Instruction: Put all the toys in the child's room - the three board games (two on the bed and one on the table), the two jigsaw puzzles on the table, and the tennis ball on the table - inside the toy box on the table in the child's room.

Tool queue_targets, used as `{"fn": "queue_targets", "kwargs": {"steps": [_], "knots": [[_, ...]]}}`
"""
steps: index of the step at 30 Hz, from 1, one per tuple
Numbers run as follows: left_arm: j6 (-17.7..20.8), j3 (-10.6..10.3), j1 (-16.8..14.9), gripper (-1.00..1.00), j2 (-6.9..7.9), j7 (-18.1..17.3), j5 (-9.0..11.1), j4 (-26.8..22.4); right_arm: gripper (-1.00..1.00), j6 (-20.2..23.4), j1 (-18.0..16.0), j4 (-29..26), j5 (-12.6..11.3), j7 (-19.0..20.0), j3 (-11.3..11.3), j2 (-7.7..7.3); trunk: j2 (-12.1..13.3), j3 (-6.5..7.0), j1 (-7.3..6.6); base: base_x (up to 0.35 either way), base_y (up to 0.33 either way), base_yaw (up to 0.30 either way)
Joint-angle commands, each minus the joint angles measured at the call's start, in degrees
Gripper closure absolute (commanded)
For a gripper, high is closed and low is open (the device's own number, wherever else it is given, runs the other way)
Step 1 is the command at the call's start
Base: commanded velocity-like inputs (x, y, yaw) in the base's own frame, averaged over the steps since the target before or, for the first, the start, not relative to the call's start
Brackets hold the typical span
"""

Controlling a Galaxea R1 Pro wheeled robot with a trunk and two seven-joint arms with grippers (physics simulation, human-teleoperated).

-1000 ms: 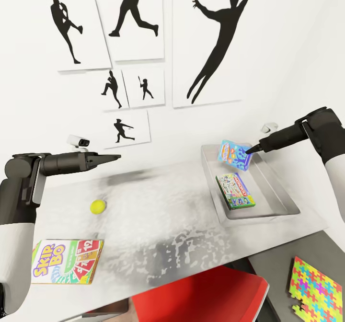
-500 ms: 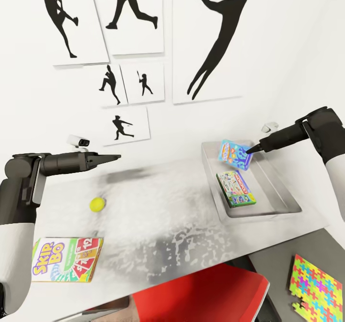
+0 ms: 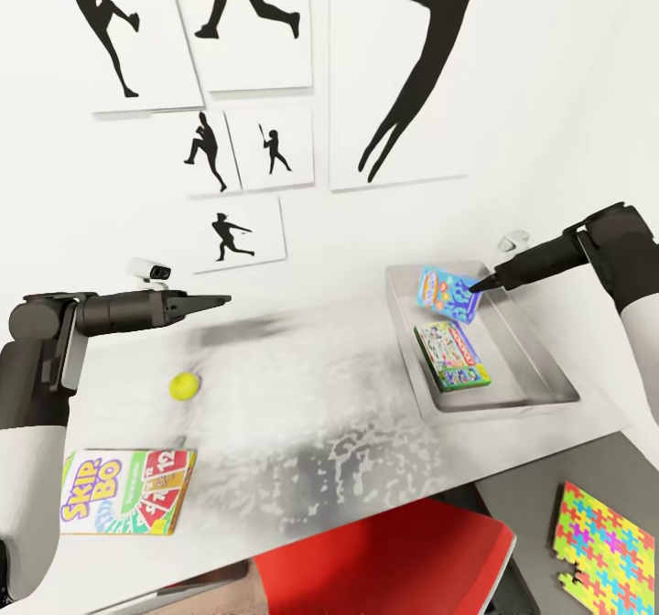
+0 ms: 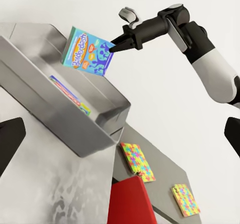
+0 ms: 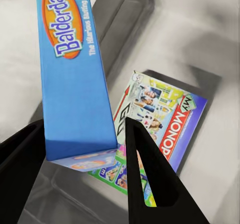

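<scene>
My right gripper (image 3: 482, 284) is shut on a corner of the blue board game (image 3: 446, 293), which hangs tilted above the far end of the grey toy box (image 3: 517, 340). In the right wrist view the blue game (image 5: 75, 74) sits between the fingers, above the green-edged board game (image 5: 165, 119) lying flat in the box. The tennis ball (image 3: 184, 385) and the SKIP-BO game (image 3: 124, 491) lie on the table (image 3: 320, 414) at the left. My left gripper (image 3: 218, 301) hovers open above the table, empty. Two jigsaw puzzles (image 4: 137, 161) (image 4: 185, 200) lie on the lower dark section.
A red chair (image 3: 384, 569) stands against the table's near edge. The wall with silhouette posters (image 3: 256, 38) runs right behind the table. The lower dark grey end section (image 3: 526, 496) lies at the right, with two puzzles (image 3: 604, 546) on it.
The whole view has shifted, so the wall and table sit higher in the picture. Against the toy box, the held blue game is now slightly lower. Neither gripper has changed state.
</scene>
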Motion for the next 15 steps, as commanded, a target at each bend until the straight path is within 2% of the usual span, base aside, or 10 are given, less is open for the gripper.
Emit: {"fn": "queue_targets", "kwargs": {"steps": [1, 15], "knots": [[0.61, -0.01, -0.04, -1.00, 0.00, -0.24, -0.03, -0.01, 1.00, 0.40, -0.07, -0.34, 0.28, 0.37, 0.14, -0.14, -0.11, -0.20, 0.03, 0.000, 0.000, 0.000], [0.61, -0.08, -0.04, -1.00, -0.05, -0.24, -0.02, -0.01, 1.00, 0.38, -1.28, -2.92, 0.20, 0.47, 0.15, -0.54, -0.11, -1.50, 0.03, 0.000, 0.000, 0.000]]}}
